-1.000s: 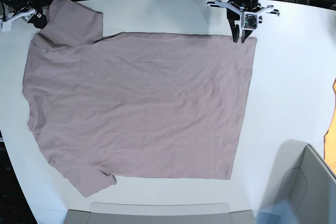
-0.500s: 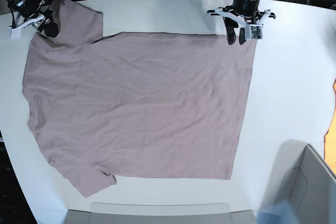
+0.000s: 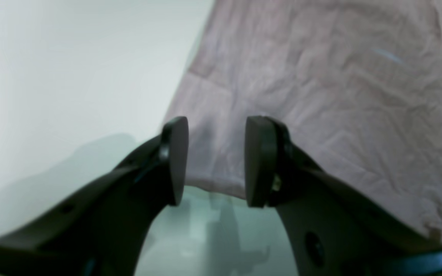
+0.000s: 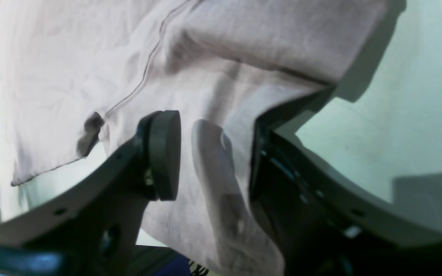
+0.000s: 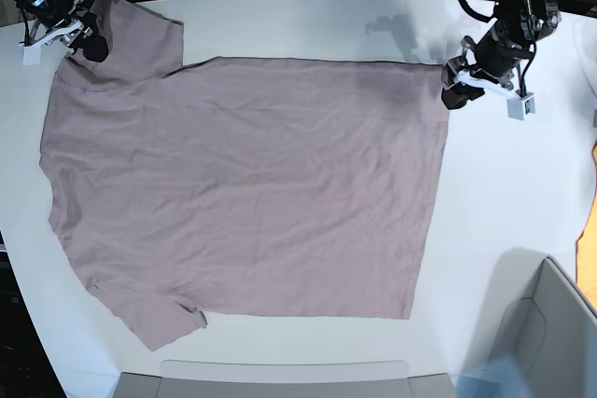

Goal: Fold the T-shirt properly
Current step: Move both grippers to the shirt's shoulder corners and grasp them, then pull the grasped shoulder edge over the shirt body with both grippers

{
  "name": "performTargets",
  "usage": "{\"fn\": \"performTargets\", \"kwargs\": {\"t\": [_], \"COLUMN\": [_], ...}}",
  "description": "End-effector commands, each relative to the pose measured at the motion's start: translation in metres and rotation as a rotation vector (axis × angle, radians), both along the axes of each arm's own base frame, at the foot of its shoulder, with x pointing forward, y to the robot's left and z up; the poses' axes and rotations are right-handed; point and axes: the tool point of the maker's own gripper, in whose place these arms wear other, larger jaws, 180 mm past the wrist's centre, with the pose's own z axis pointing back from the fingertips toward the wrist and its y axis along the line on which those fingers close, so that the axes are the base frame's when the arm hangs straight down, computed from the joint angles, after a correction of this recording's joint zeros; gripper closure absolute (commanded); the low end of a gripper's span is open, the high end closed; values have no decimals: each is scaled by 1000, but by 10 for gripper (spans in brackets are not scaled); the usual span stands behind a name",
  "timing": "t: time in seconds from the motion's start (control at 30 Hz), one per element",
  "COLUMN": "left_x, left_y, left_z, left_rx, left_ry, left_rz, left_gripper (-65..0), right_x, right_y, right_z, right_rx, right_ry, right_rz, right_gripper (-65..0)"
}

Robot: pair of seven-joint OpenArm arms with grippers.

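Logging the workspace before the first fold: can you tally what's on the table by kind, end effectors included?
T-shirt, mauve-pink, spread flat: 1
End effectors: 2, left end effector by the hem corner, right end effector at the sleeve
Orange cloth, only a sliver at the right edge: 1
Grey bin, lower right corner: 1
White table: 1
Total: 6

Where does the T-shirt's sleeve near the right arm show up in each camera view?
Base: sleeve at upper left, sticking out from the T-shirt's top edge, beside the right gripper.
Right wrist: sleeve at the bottom centre, by the open right gripper, with shirt fabric between its fingers.
Left wrist: not in it; only the hem corner near the left gripper.
Shared landmark: the white table.
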Motion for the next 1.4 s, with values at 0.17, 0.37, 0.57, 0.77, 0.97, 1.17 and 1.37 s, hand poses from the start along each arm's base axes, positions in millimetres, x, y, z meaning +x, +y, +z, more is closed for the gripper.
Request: {"fn": "performTargets", "kwargs": {"t": [0.17, 0.37, 0.57, 0.77, 0.97, 1.17, 1.37], "left_x": [-8, -25, -30, -30, -26, -23, -39], "left_y": [10, 12, -18, -20, -1, 29, 35], "left_z": [-25, -51, -60, -62, -57, -40, -26], "left_rx": [-15, -37, -68, -72, -53, -27, 6], "left_ry": [72, 159, 147, 148, 129, 79, 69], "left_rz": [30, 36, -104, -103, -49, 44, 52], "left_gripper": [-253, -253, -240, -149, 0, 0, 0], "right_x": [-25, -25, -22, -9, -6, -6, -10], "right_y": [-1, -1, 6, 27, 27, 5, -16], "right_z": [-18, -18, -16, -3, 0, 29, 59], "right_rx": [-36, -36, -29, -44, -48, -128, -221], "right_ry": [139, 139, 122, 75, 64, 6, -29], "right_rz": [36, 36, 42, 115, 118, 80, 68], "right_gripper": [-256, -256, -256, -138, 0, 0, 0]}}
